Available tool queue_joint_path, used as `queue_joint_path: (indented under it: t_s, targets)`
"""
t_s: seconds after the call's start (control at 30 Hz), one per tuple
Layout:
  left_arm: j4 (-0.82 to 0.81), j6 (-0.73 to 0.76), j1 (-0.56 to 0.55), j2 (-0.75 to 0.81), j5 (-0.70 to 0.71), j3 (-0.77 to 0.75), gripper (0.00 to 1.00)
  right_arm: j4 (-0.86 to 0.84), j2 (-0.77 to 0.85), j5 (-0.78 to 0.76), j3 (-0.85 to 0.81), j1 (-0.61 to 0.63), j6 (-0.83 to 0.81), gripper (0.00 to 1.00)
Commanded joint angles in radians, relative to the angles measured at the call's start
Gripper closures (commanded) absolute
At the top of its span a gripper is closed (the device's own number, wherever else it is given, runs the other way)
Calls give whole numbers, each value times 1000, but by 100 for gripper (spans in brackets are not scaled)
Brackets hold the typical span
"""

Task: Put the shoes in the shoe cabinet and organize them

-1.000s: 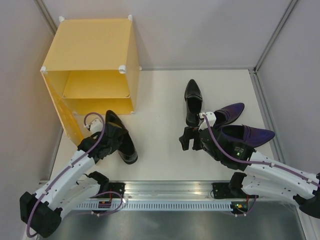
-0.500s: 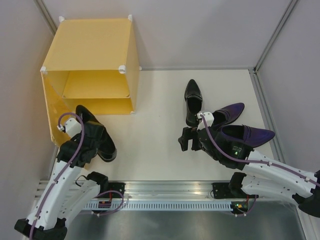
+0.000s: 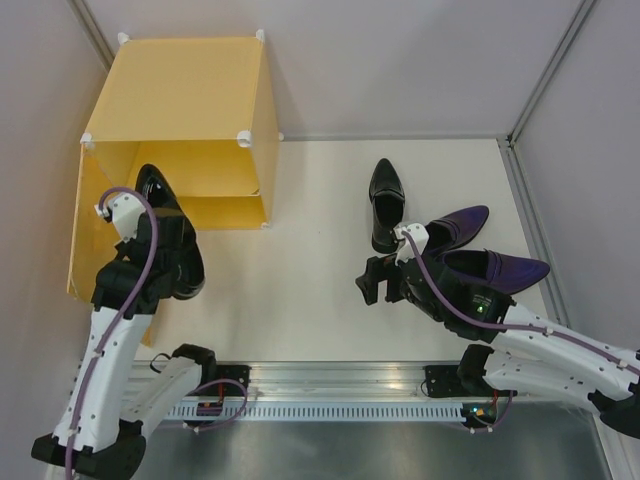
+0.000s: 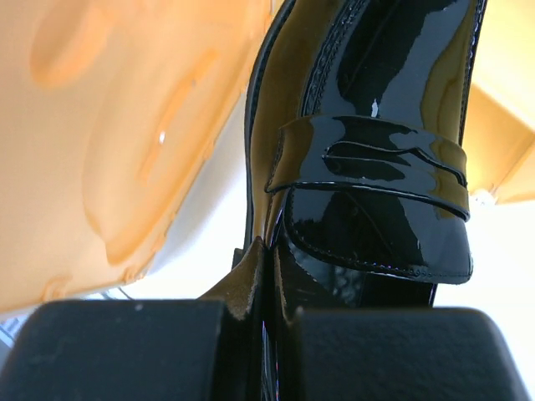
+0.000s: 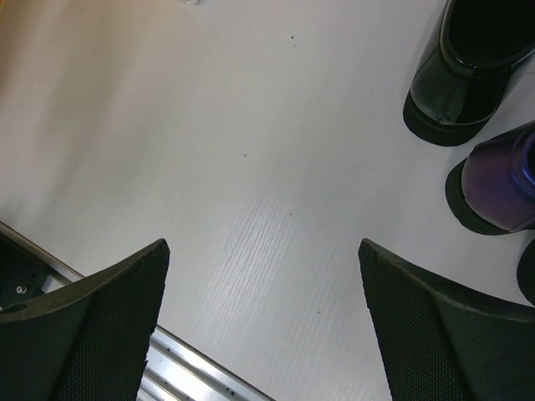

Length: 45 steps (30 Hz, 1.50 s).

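Left fingers [image 4: 125, 347] are pinched nearly together on a thin edge of the black loafer [image 4: 376, 167]; in the wrist view the two pads meet with only the shoe's rim between them, so the left gripper [image 4: 266, 334] has a firm clamp. The loafer runs away from the pads, strap and glossy upper toward the lens, sole side turned to the open door [image 4: 125, 125], whose embossed shape shows pale orange just beside it. From above, the left gripper [image 3: 165, 255] holds the black loafer [image 3: 155, 190] off the table [image 3: 320, 290], toe pointing into the left part of the shoe cabinet [image 3: 180, 90] mouth. The toe overlaps the opening around the level of the inner shelf [image 3: 215, 168]; I cannot tell whether it is inside yet, or which compartment it lines up with. The door [image 3: 85, 230] hangs open at the cabinet's left, beside the arm. Right fingers [image 5: 109, 309] are spread wide with bare table [image 5: 251, 125] between them, nothing held; the right gripper [image 5: 261, 251] hovers over the white surface. Its wrist view catches the heel of the second black loafer [image 5: 468, 75] and one purple heel [image 5: 501, 180] at the right edge. From above, the right gripper [image 3: 378, 280] sits near the second black loafer [image 3: 385, 205], which lies on the table toe away from me, with the two purple loafers [image 3: 455, 228] just to its right, heels by the wrist, toes fanned outward; the nearer one is partly under the right arm.
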<state>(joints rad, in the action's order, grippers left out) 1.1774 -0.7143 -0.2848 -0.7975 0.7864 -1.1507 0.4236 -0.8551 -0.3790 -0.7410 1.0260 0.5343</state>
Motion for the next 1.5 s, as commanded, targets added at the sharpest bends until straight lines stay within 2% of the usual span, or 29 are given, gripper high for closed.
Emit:
queue_joint_path:
  t_s: [0.0,0.07,0.13,0.27,0.47,0.83,1.13,1.37,1.43,1.47]
  targets:
    - [-220,231,82,-60,-47,-90,98,-32,39,8,-20,8,-37,3]
    - [-289,306,189,-88,-201,-103,98,-32,45,9,-17,8,-49,2]
    - [-335,350,270,-129,-286,-110,98,-32,54,12,-14,6,-57,3]
    - [-458,418,363,-202,-458,-135,98,-49,70,47,2,6,-79,3]
    - [-576,503,437,-334,-596,-191,98,-75,85,75,28,6,-102,3]
    - [-714,584,492,-571,-661,-349,98,-120,65,110,52,6,-126,2]
    - [-858,601,509,-641,-682,-311,98,-180,-12,140,66,8,-143,2]
    - [-889,593,512,-672,-677,-311,90,-177,-15,144,65,6,-135,2]
    - [-889,589,512,-680,-678,-313,85,-171,-9,144,60,6,-134,2]
    - [-891,590,512,-684,-677,-313,80,-166,-4,144,60,6,-132,2]
